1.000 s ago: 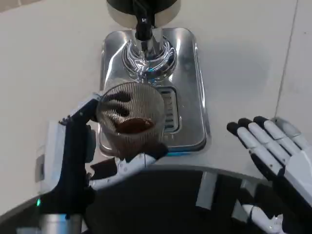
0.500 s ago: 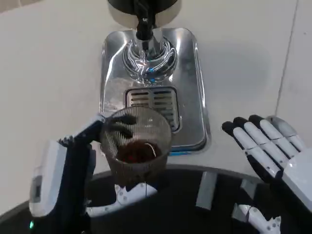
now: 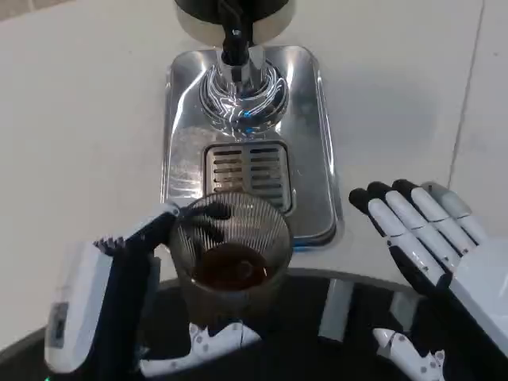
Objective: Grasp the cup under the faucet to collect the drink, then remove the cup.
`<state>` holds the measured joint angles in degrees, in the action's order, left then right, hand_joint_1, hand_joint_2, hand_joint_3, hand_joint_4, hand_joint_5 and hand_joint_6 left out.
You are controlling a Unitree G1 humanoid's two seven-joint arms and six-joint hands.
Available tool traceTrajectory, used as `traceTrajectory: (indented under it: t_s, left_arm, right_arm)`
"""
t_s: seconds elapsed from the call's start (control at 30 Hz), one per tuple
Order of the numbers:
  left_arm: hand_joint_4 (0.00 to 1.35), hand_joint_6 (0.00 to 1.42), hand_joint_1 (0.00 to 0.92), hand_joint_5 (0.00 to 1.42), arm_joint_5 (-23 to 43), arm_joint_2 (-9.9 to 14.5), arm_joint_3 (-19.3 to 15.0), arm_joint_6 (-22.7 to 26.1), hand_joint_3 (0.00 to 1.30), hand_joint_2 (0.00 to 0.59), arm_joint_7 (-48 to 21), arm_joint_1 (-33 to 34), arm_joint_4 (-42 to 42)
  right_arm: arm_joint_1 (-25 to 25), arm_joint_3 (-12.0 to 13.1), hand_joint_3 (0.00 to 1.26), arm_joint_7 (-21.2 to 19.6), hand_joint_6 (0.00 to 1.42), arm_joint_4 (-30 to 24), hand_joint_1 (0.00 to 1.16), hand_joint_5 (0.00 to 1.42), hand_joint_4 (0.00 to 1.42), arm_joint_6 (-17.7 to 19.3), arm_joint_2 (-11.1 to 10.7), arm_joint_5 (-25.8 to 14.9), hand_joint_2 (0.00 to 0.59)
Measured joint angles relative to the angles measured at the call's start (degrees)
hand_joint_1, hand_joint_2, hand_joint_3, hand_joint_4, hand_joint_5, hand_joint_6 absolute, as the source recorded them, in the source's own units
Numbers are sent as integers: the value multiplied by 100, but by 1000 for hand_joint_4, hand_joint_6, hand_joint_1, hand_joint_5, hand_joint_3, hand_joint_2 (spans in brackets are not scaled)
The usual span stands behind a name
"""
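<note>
A ribbed clear glass cup holds a little dark brown drink. My left hand grips it from the left, fingers wrapped round its far side and thumb below it. The cup hangs over the front edge of the steel drip tray, toward me from the slotted grate and well away from the black faucet. My right hand hovers to the right of the tray, fingers spread and holding nothing.
The chrome dispenser base stands at the tray's back, under a dark round vessel. White tabletop lies to the left and right of the tray. A dark curved edge of my body crosses the bottom.
My left hand has drawn the cup off the grate and toward me, past the tray's front edge. The right hand has shifted slightly left toward the tray.
</note>
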<state>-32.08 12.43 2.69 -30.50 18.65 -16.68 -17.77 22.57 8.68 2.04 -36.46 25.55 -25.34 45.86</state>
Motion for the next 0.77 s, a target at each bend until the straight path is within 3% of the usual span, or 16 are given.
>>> traceTrajectory:
  t_s: [0.37, 0.77]
  left_arm:
    - [1201, 1424, 673, 1319, -1, 49, -262, -138, 1192, 79, -1, -112, -40]
    - [1201, 1424, 677, 1319, 1, -7, -223, -188, 1192, 79, -5, -144, -40]
  right_arm:
    - [368, 21, 0, -165, 0, -41, 102, 0, 0, 69, 181, 55, 540]
    - [360, -11, 0, -209, 0, -19, 112, 0, 0, 101, 213, 133, 539]
